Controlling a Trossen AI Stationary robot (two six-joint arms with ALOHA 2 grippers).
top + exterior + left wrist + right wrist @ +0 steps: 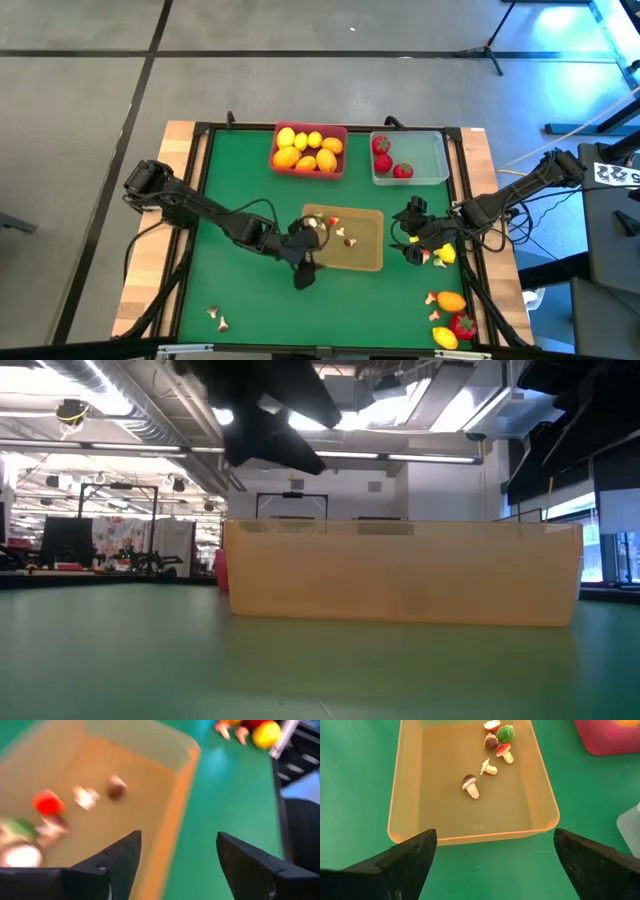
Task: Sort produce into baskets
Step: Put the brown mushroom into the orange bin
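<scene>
The left gripper point(303, 262), fingers apart and empty, hung at the shallow tan-yellow plastic tray point(365, 255) holding small mushrooms point(470, 786). The right gripper point(420, 240), fingers apart, should descend squarely over the loose yellow lemon point(446, 254) just beside it.

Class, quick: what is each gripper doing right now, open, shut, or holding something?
Left gripper: open, empty, over the tan tray's edge.
Right gripper: open, empty.

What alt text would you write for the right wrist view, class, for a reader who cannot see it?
A tan tray lies on the green table, holding several small mushrooms and one green piece near one end. The open right gripper hovers just short of it; a pink tray shows at a corner.
</scene>
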